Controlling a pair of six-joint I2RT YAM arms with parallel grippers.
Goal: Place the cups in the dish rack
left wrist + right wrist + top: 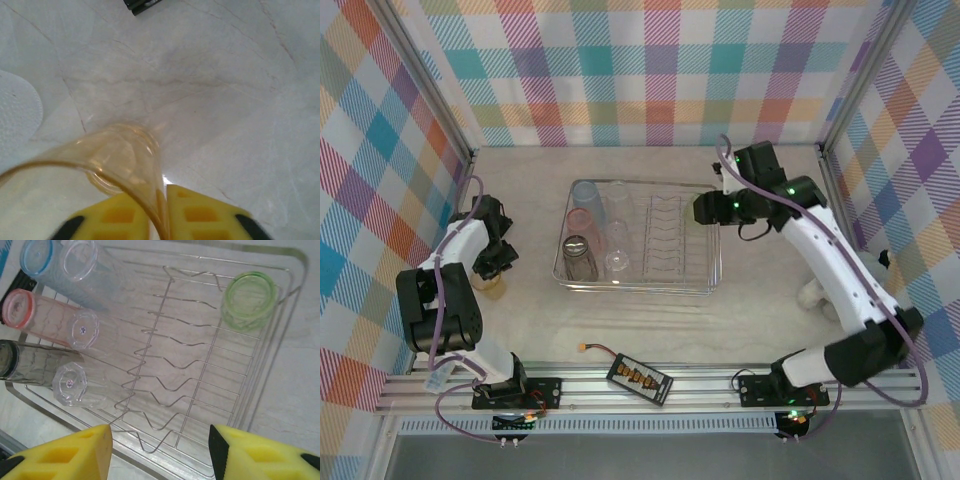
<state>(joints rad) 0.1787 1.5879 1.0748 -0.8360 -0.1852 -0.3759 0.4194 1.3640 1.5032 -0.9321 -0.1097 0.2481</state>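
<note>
The left end effector point(159, 217) pinches the light, slippery, likely flexible yellowish cup point(117, 157) by its thin rim wall, while the right end effector point(160, 452) hangs released.

We list the desk point(225, 75): pale stone-look top, smooth, faint sheen. Dish rack point(296, 275): thin bright metal wire over a clear glossy plastic tray. Amber cup point(125, 165), green cup point(249, 299), blue cup point(36, 255), pink cup point(20, 310): translucent smooth plastic, glossy. We note left end effector point(159, 194) and right end effector point(160, 432): yellow, matt, plastic-looking, with moulded recesses. Walls point(640, 70): checked, matt, cloth-like.
</note>
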